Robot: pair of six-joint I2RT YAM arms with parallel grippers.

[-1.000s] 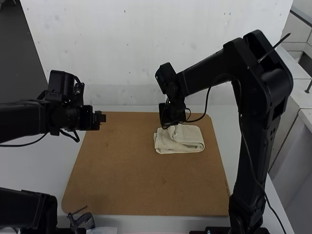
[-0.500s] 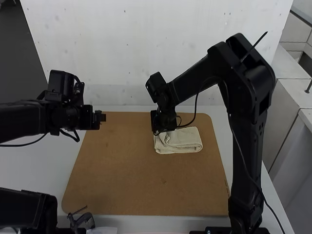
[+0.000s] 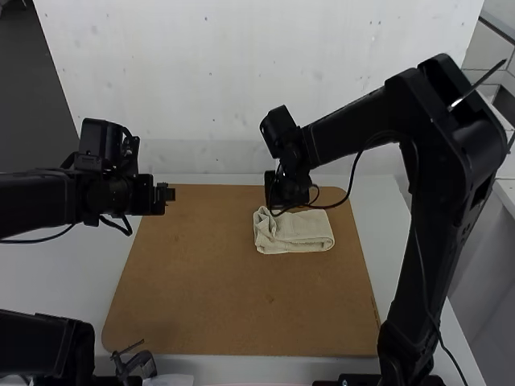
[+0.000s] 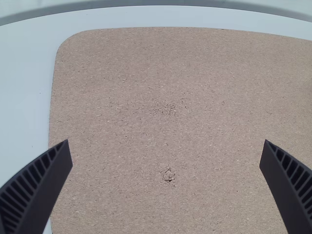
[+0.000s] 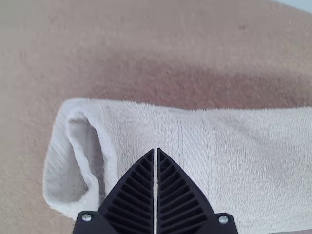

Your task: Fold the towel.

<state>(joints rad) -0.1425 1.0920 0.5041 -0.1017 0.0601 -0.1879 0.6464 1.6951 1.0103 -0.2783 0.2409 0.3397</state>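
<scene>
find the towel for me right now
In the high view, the towel lies on the right half of the brown board, toward its far edge, close by the right gripper.

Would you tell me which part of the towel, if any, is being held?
None: the right gripper is shut above the towel, pinching no cloth; the left gripper is open.
</scene>
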